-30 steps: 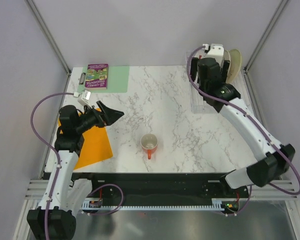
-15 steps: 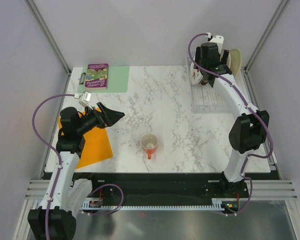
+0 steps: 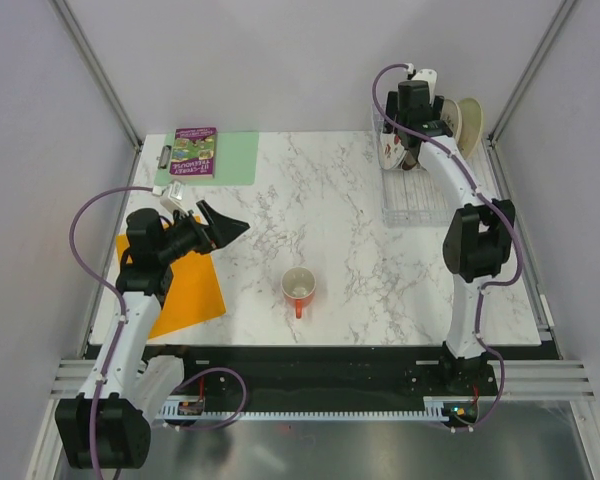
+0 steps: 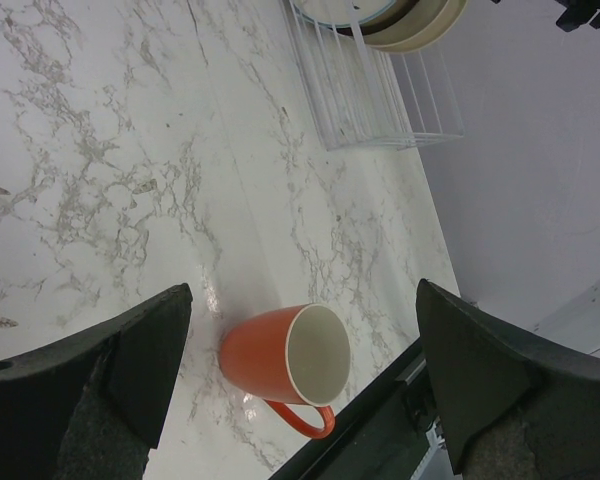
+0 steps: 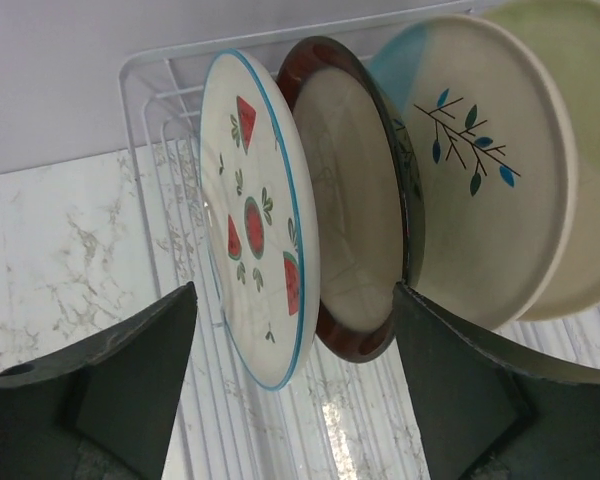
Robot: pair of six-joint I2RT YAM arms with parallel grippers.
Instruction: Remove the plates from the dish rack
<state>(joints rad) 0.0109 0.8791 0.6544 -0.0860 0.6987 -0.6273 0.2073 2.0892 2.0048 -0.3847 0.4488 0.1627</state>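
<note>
Four plates stand on edge in the wire dish rack at the back right of the table. From left in the right wrist view they are the white watermelon plate, the maroon-rimmed plate, the cream sprig plate and the pale yellow plate. My right gripper is open above them, and its fingers span the lower edges of the watermelon and maroon plates without touching. My left gripper is open and empty, above the table's left side.
An orange-red mug stands at the front centre and also shows in the left wrist view. An orange mat lies under the left arm. A green mat with a purple book lies at the back left.
My right arm has folded in, its elbow swinging from the front right toward the rack, and the gripper has shifted back over the plates. The left arm has barely moved.
</note>
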